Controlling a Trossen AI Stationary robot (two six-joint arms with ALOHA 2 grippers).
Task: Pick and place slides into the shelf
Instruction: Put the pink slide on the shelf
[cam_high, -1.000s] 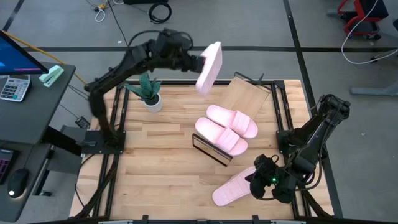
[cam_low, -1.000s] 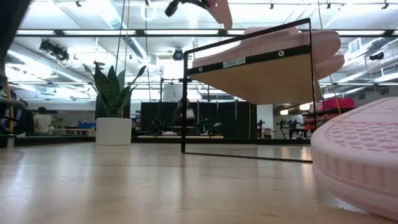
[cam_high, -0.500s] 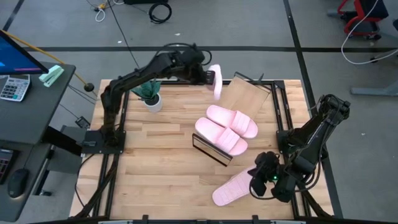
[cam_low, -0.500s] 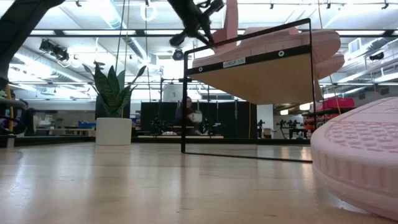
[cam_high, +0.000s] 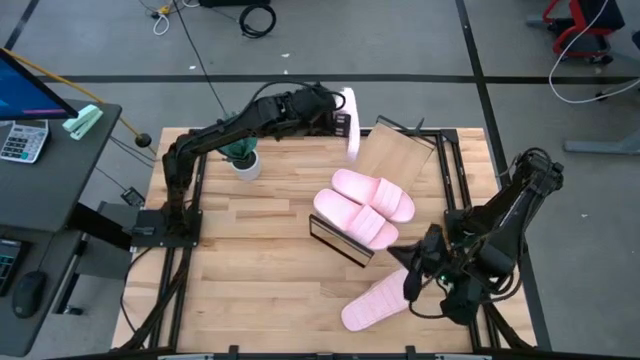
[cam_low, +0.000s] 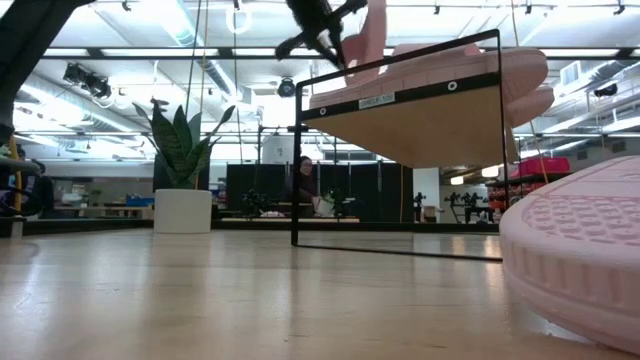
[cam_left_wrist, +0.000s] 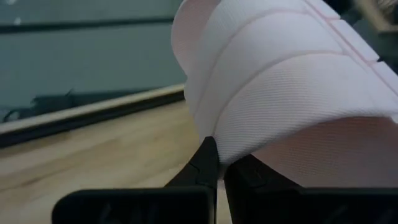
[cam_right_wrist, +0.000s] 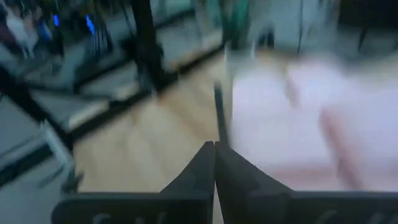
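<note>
Left pincer (cam_high: 340, 122): clamped on the strap of one pink slide (cam_high: 349, 121), which is held on edge above the far end of the shelf (cam_high: 392, 152)
Right pincer (cam_high: 411, 281): fingers pressed together, nothing gripped; raised near the worktop's (cam_high: 250, 260) front right corner
Slides on shelf: two (cam_high: 365, 207), side by side on the slanted board
Fourth slide (cam_high: 372, 303): lying on the worktop, just beside the right pincer
Potted plant (cam_high: 240, 150): seen under the left arm, at the far left

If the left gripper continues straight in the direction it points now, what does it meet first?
Probably the shelf: the left gripper, shut on a slide, points at its bare upper end. Depth is uncertain.
</note>
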